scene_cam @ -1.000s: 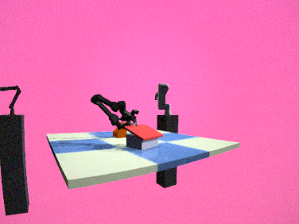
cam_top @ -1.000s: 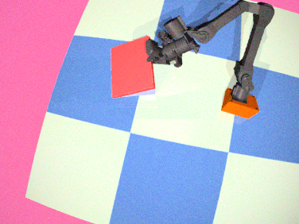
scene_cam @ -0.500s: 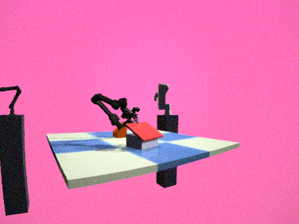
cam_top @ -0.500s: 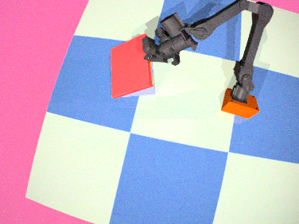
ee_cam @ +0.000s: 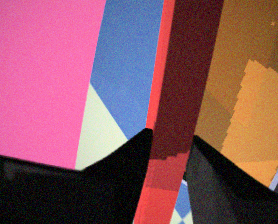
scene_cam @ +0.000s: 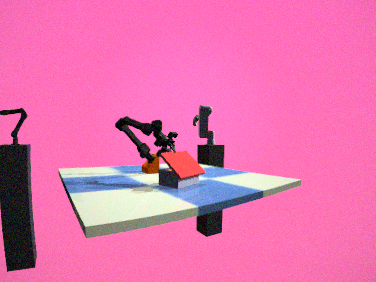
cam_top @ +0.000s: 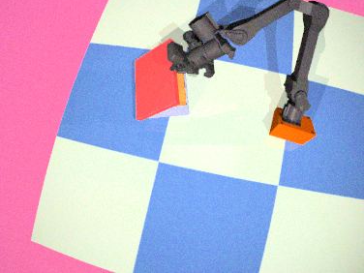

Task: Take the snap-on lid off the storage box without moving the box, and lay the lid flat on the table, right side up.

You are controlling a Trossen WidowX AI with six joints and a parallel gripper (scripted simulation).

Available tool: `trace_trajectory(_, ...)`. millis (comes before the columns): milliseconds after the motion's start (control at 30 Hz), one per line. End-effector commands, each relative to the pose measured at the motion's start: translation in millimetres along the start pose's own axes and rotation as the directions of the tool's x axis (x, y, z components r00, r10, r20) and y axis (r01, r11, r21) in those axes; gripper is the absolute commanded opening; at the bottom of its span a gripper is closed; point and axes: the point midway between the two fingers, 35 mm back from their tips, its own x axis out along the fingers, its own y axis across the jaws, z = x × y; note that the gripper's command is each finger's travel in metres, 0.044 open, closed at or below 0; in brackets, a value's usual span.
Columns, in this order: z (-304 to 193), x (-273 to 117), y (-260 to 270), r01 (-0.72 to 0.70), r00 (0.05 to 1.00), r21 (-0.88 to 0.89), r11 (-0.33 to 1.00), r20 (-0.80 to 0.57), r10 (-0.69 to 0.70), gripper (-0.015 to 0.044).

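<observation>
The red lid [cam_top: 155, 84] [scene_cam: 185, 164] [ee_cam: 182, 75] is tilted steeply over the storage box. Its edge on the arm's side is raised and its far edge is low. My gripper [cam_top: 173, 62] [ee_cam: 169, 139] is shut on the raised edge of the lid, with one finger on each side of it in the wrist view. The storage box [cam_top: 180, 110] [scene_cam: 170, 178] has pale walls and stands on the table under the lid. Its orange inside [cam_top: 182, 89] [ee_cam: 255, 115] shows through the gap. Whether the low edge still touches the box is hidden.
The table [cam_top: 208, 223] [scene_cam: 140, 202] has large blue and pale squares. The arm's orange base block [cam_top: 292, 132] [scene_cam: 150, 166] stands to the right of the box in the top view. Two dark pillars [scene_cam: 17, 205] [scene_cam: 210, 155] bearing other arms stand beyond the table edges.
</observation>
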Motion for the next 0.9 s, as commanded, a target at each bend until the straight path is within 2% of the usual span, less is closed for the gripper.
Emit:
trace_trajectory(0, -0.8, 0.7, 7.6, -0.003, 1.0, 0.002, 1.0, -0.002, 0.003, 0.0)
trace_trajectory(867, -0.9, -18.1, 35.8, -0.003, 1.0, 0.002, 1.0, -0.003, 0.003, 0.0)
